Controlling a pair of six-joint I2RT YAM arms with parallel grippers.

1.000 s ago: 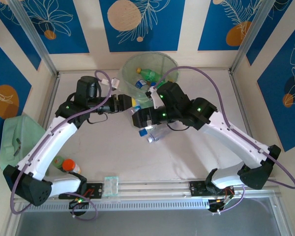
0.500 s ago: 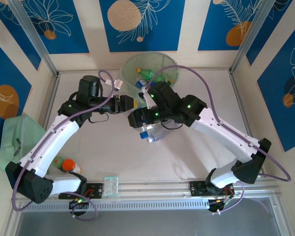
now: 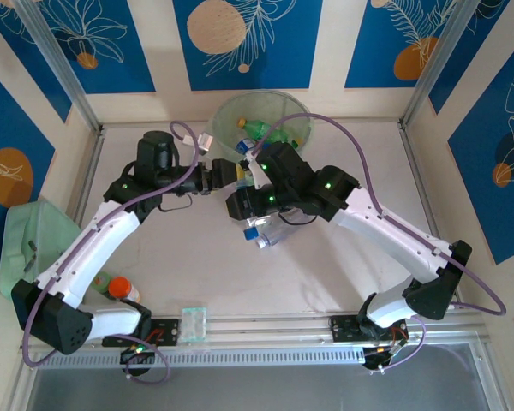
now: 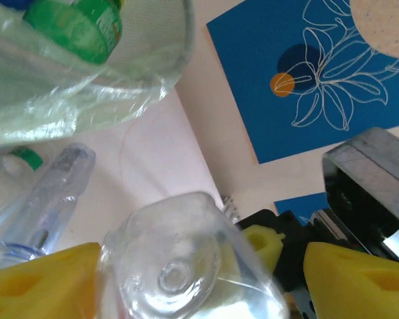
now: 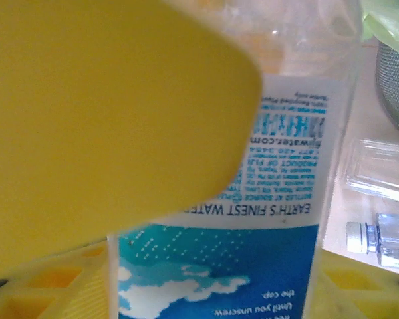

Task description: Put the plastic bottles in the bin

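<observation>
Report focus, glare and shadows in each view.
Top external: sharp and evenly lit, with soft arm shadows on the table and no glare. Left wrist: the clear bottle and yellow pincer fingers are blurred, while the wall print is crisp. Right wrist: a near yellow finger is a featureless blur; the labelled water bottle prints legibly.

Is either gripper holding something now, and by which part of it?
The right gripper seems to grip a clear bottle by its blue-labelled middle. The left gripper is open around the bottle's base, not clamping it.
</observation>
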